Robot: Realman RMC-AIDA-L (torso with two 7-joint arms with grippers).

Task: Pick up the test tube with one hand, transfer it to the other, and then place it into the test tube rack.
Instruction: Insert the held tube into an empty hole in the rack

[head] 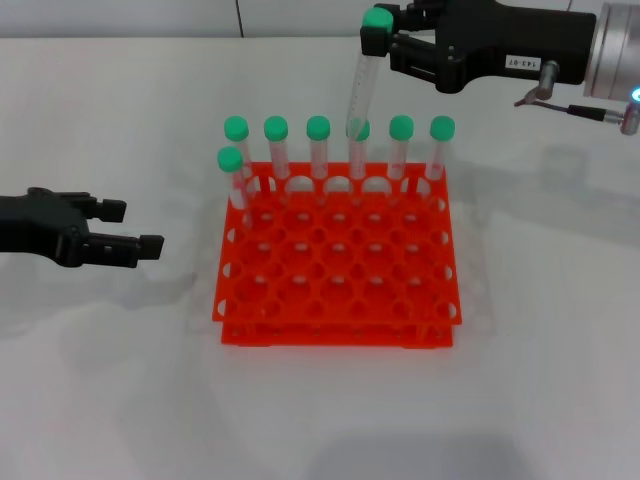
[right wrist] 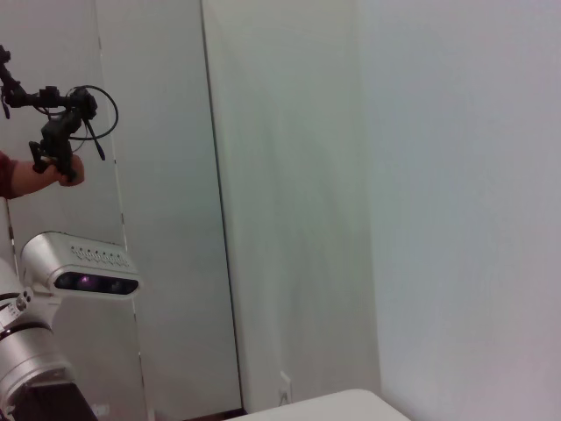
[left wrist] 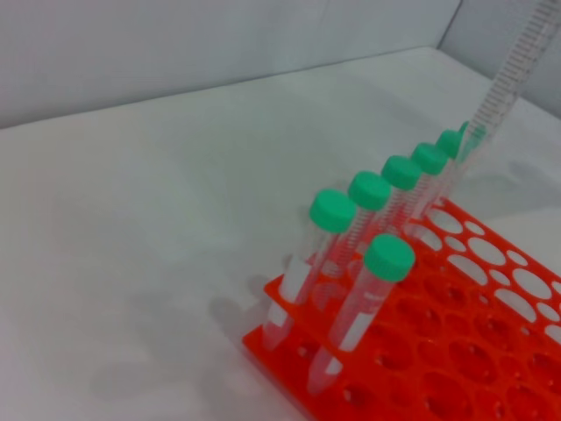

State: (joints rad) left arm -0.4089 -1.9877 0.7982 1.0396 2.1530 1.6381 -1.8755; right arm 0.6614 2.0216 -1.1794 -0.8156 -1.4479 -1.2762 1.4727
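Test tube over the orange-red rack

The clear test tube with its green cap hangs tilted above the test tube rack's back row, its tip not yet in a hole.

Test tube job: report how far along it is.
Done: the test tube is off the table and in the right gripper, gripped at its green cap. In hand: it hangs tilted above the back row of the test tube rack, its tip near the fourth capped tube. Left: lowering it into a hole and letting go. The left gripper waits open, left of the rack.
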